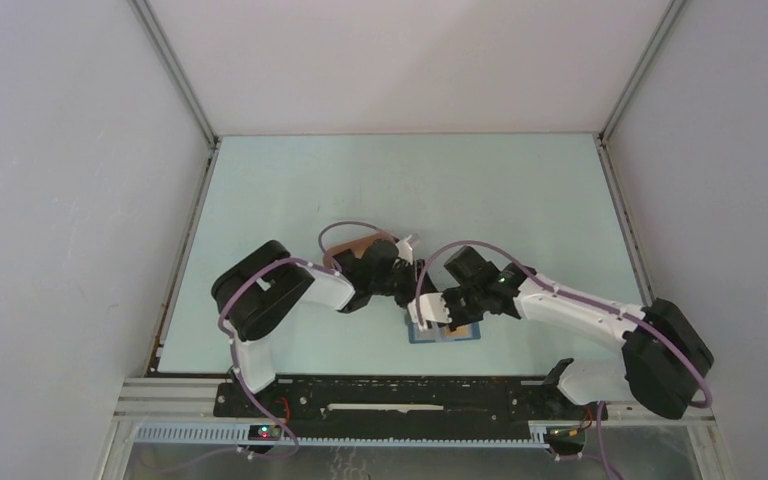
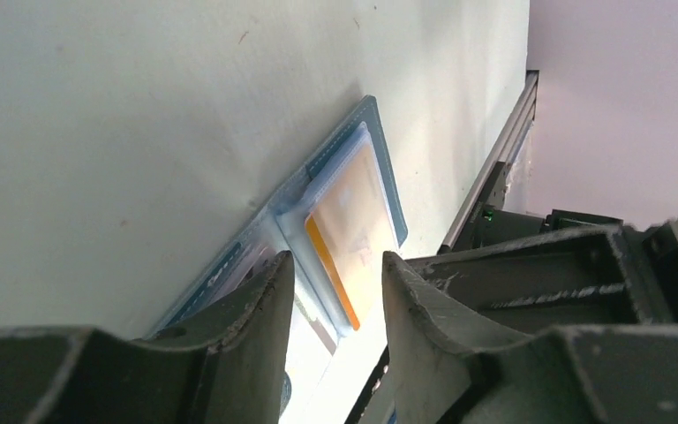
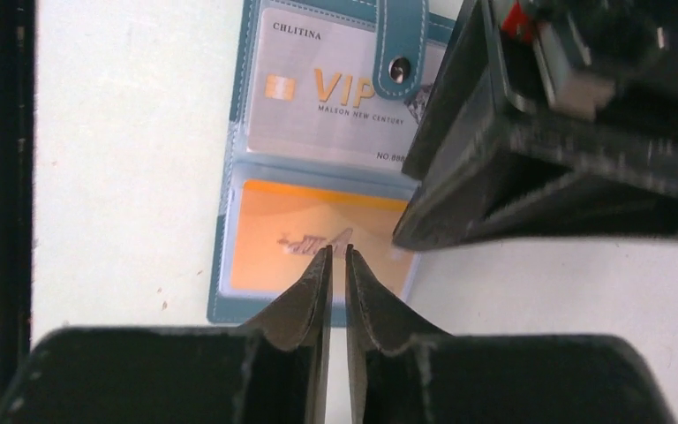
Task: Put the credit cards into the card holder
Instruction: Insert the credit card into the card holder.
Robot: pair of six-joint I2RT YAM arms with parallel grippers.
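Card: yellow-orange plastic card (image 3: 291, 238), inside teal-blue folding card holder (image 3: 228, 311), directly under your right gripper (image 3: 338, 253).
Fingers: right barely parted, left gripper (image 2: 335, 261) spread; both empty.

Light diffuse and even. At left gripper (image 2: 336, 261), blown-out white patch between its fingers, soft focus. At right gripper (image 3: 337, 252), mild sheen just past the tips.
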